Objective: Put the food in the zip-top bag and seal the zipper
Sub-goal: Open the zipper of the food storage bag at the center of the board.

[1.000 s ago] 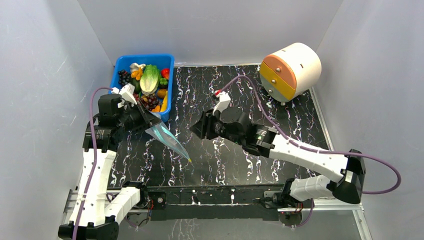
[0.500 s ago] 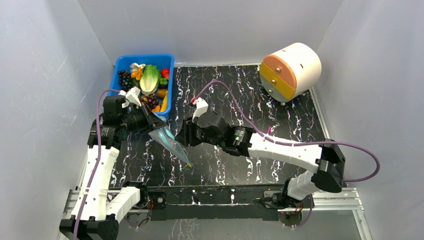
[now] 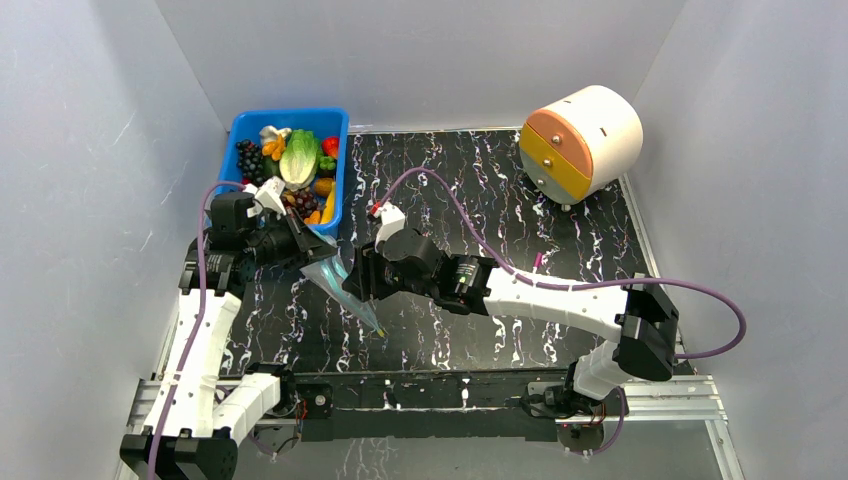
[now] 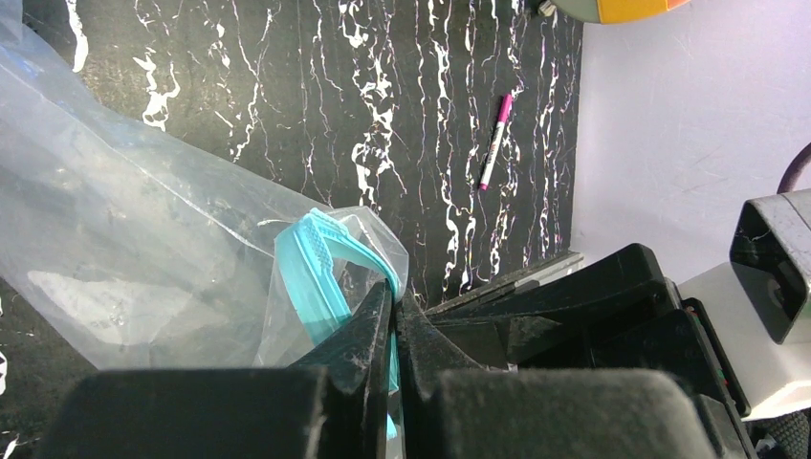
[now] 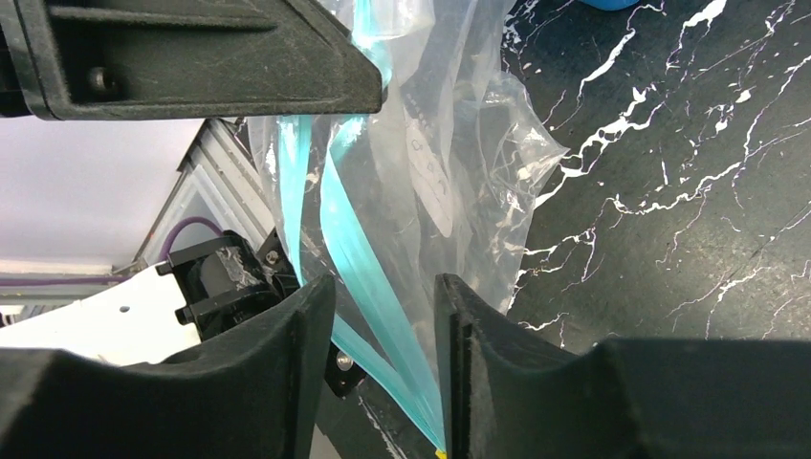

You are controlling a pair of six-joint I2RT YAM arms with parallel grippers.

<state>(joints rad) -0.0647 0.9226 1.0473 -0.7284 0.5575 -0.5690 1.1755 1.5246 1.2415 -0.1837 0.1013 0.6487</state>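
Bag point(image 3: 343, 283), clear crinkly soft plastic w/ ribbed teal zipper point(image 4: 320, 273), hangs slanted over the table point(image 3: 520, 220), near the bin point(image 3: 341, 170) w/ food point(image 3: 298, 158). L gripper point(image 4: 394, 308): fingers pressed together, pinching the bag at its zipper. R gripper point(image 5: 383, 298): fingers half spread, the zipper passing btw. them, no pinch visible.

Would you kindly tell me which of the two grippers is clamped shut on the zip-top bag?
The left gripper: its jaws pinch the teal zipper of the zip-top bag. The right gripper has jaws apart, the strip between them.
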